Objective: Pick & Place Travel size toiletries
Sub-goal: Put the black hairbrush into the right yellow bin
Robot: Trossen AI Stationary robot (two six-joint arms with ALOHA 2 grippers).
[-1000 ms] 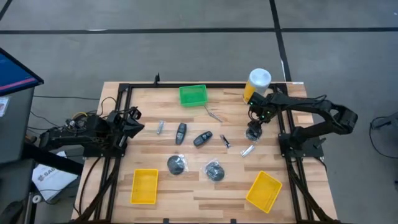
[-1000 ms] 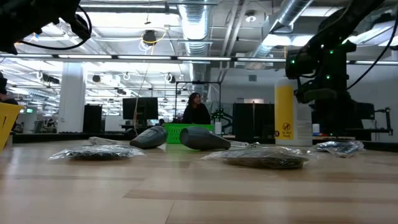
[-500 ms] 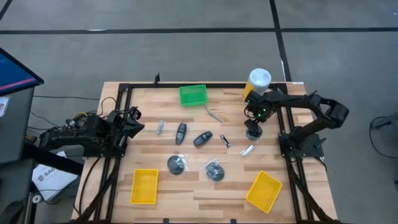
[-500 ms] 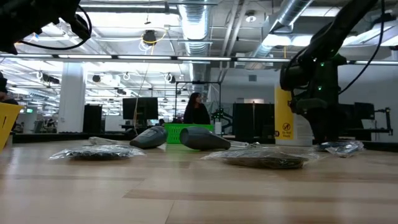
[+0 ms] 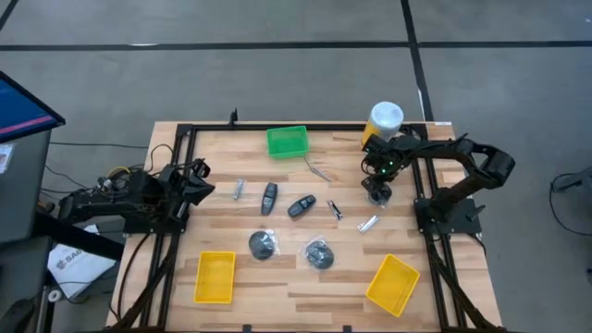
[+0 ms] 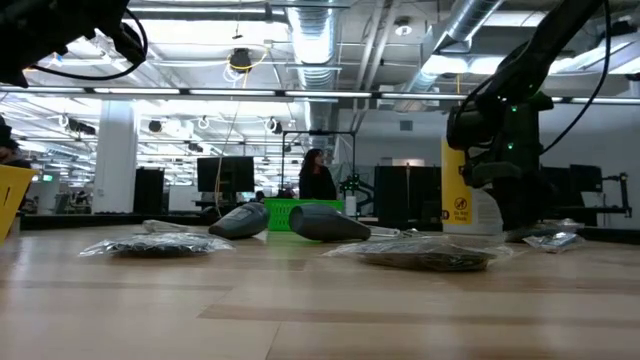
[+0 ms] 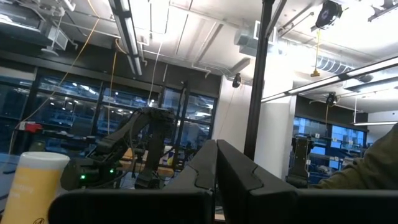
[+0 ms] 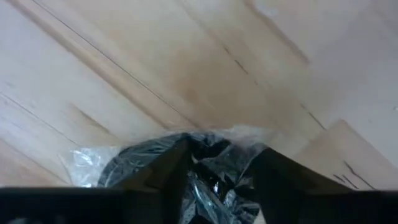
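You have nothing in a tray yet; every toiletry lies on the bench (image 5: 435, 287); your right end effector (image 5: 376, 191), fingers apart, straddles a bagged black bundle (image 8: 186, 165); the left end effector (image 5: 196, 180), fingers together, waits at the bench's left edge.

High view: overhead, straight down, far enough to take in whole table (image 5: 305, 277) and both arms. Low view: at tabletop height, level across the wood into the room behind, close to the nearest bagged items. Shared by both: white-and-yellow canister (image 5: 384, 122) (image 6: 462, 190) and green tray (image 5: 287, 141) (image 6: 285, 213). Left wrist view: tilted upward, toward the ceiling and far room, canister (image 7: 34, 186) at the lower left edge. Right wrist view: very close, looking down on wood and clear bag (image 8: 205, 162).
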